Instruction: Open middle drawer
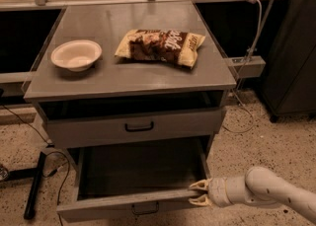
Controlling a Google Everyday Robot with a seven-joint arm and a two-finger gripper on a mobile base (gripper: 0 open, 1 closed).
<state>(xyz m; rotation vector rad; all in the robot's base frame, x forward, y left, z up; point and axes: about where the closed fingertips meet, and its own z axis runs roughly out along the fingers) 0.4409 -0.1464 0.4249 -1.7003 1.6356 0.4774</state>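
Observation:
The middle drawer [123, 201] stands pulled out below a shut drawer front with a black bar handle [139, 127]. Its deep grey tray [140, 168] looks bare inside, and its front with a small black handle [145, 208] lies near the bottom edge of the view. My gripper [200, 193] comes in from the lower right on a white arm [266, 190]. It sits at the right end of the pulled-out drawer's front. Its two yellowish fingertips [198, 185] are apart, one above and one below the front's top edge.
On the grey cabinet top [113, 79] are a white bowl [76, 55] at the left and a brown chip bag [160, 46] in the middle. Black cables and a bar [34, 185] lie on the speckled floor at the left. A dark cabinet [291, 47] stands at the right.

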